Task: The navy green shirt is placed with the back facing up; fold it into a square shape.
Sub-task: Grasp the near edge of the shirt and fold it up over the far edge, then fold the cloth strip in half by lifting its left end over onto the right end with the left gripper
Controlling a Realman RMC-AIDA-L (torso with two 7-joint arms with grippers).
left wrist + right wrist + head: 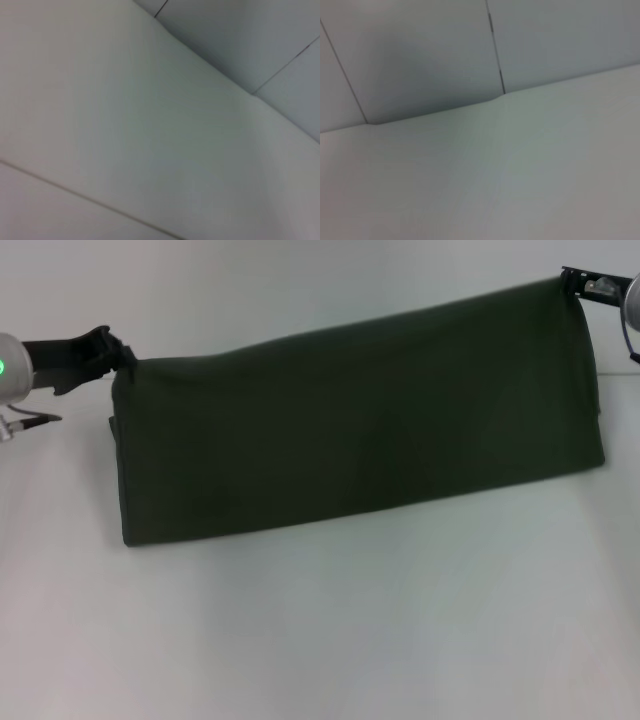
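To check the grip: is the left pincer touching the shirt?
Touching. The head view shows the left pincer meeting the shirt at its raised upper corner, with no gap between them.

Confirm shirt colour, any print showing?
Plain dark olive-green; no print shows on the navy green shirt. Seen best in the head view.

**Lighting and picture quality**

Light: even, diffuse, fairly bright, cool-toned. Shadows: faint, soft-edged under the navy green shirt (360,420) on the white table (320,640). Glare: none. Focus: head view slightly soft; both wrist views blurred, showing pale featureless surfaces and grey panel seams.
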